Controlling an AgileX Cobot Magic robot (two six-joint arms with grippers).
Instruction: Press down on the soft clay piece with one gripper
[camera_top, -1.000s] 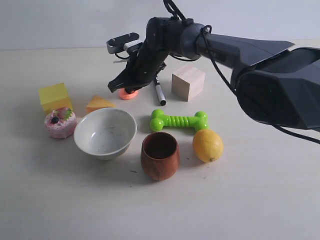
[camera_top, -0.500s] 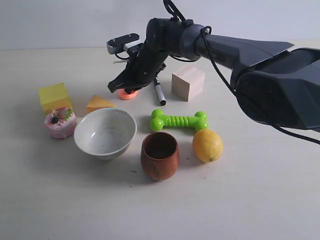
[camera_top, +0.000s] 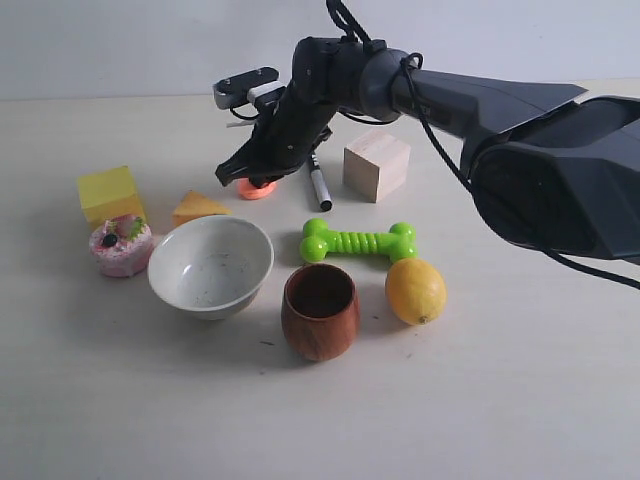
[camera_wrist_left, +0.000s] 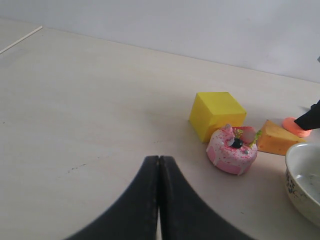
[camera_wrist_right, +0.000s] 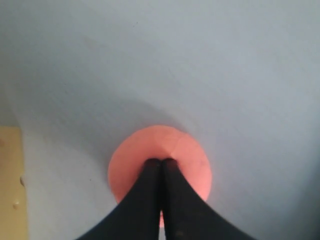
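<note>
The soft clay piece (camera_top: 258, 189) is a small salmon-orange blob on the table, left of the marker. My right gripper (camera_top: 240, 172) hangs over it, shut, with its black fingertips down on the clay's top. In the right wrist view the closed tips (camera_wrist_right: 161, 163) rest on the middle of the round clay piece (camera_wrist_right: 187, 155), which shows a slight crease there. My left gripper (camera_wrist_left: 159, 159) is shut and empty above bare table, well away from the clay (camera_wrist_left: 292, 125).
Round the clay lie a black-and-silver marker (camera_top: 318, 185), a wooden cube (camera_top: 376, 165), an orange-yellow wedge (camera_top: 198, 207), a yellow cube (camera_top: 110, 193), a pink cupcake toy (camera_top: 121, 246), a white bowl (camera_top: 211, 265), a green bone toy (camera_top: 358, 241), a wooden cup (camera_top: 319, 311) and a lemon (camera_top: 415, 290).
The right gripper has not moved and stays shut over the clay. Nothing has moved.
</note>
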